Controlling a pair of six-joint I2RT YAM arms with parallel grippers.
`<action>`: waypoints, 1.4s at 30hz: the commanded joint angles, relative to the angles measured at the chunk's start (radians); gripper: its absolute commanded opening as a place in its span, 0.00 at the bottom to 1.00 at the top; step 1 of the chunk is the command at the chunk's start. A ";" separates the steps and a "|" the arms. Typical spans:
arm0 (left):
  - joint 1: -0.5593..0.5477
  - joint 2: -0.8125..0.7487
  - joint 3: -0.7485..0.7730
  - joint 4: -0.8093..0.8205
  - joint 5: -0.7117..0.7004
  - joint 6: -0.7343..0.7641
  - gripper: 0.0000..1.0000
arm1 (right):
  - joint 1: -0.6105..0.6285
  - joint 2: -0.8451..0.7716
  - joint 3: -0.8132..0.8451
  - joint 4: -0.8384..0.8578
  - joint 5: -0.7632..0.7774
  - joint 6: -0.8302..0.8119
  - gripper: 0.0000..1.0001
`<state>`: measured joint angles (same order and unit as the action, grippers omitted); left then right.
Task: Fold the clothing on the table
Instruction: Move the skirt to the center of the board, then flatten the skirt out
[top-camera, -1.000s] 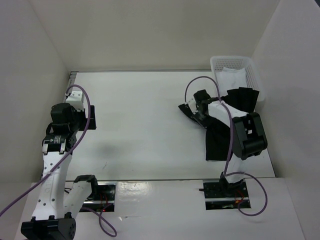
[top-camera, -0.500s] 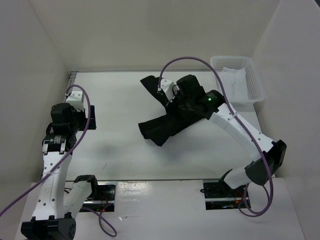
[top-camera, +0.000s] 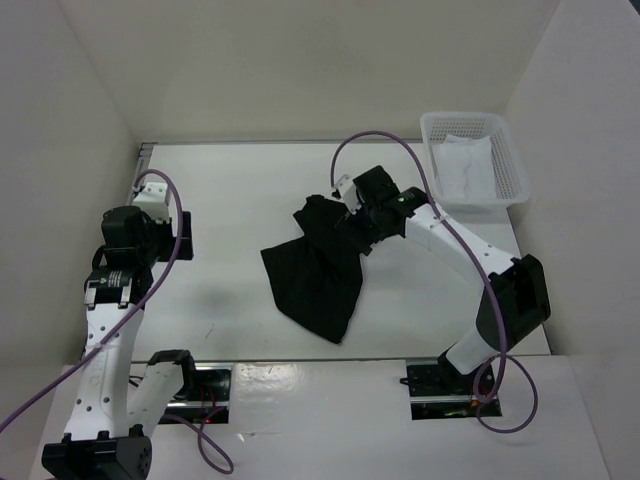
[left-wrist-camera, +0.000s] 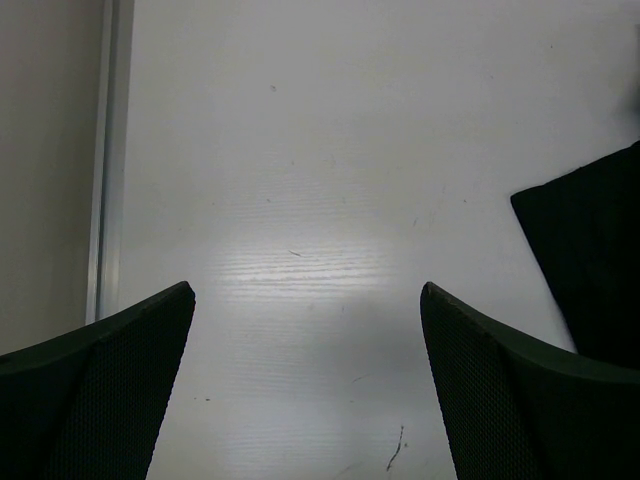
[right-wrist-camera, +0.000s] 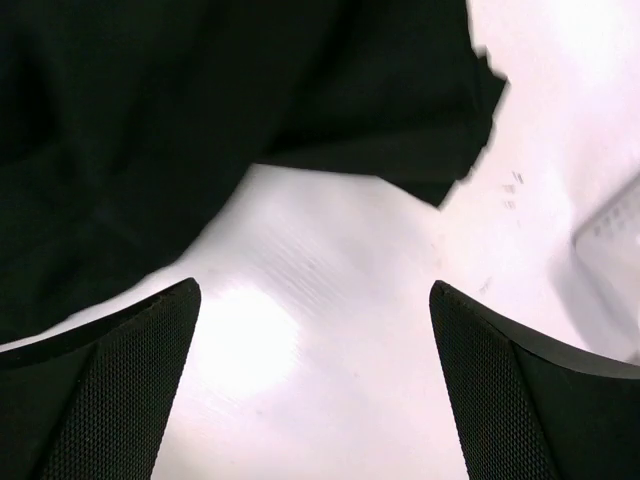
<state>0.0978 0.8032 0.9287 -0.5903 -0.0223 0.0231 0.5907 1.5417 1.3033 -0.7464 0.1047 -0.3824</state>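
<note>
The black ribbed fabric garment lies rumpled and spread on the middle of the white flat worktop, one corner pointing near. At its far right edge is the right claw, its fingers wide apart with only bare worktop between them. The left claw, also spread apart and gripping nothing, is over the left side, well apart from the garment. In the far right corner a white mesh basket holds a crumpled white cloth.

3 plain white walls close in the white table, 1 behind and 1 on each side. Soft, even light leaves faint shadows.
</note>
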 joint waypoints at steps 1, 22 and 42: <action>0.006 -0.010 -0.001 0.033 0.035 0.020 0.99 | -0.031 0.012 0.013 0.016 0.053 0.037 0.99; -0.302 0.527 0.087 0.182 0.266 0.353 0.71 | -0.110 -0.310 -0.145 -0.010 -0.002 0.059 0.99; -0.250 0.906 0.153 0.290 0.562 0.412 0.64 | -0.149 -0.344 -0.182 -0.030 -0.022 0.068 0.99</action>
<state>-0.1570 1.6882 1.0485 -0.3435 0.4614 0.3950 0.4503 1.2224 1.1332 -0.7704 0.0937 -0.3294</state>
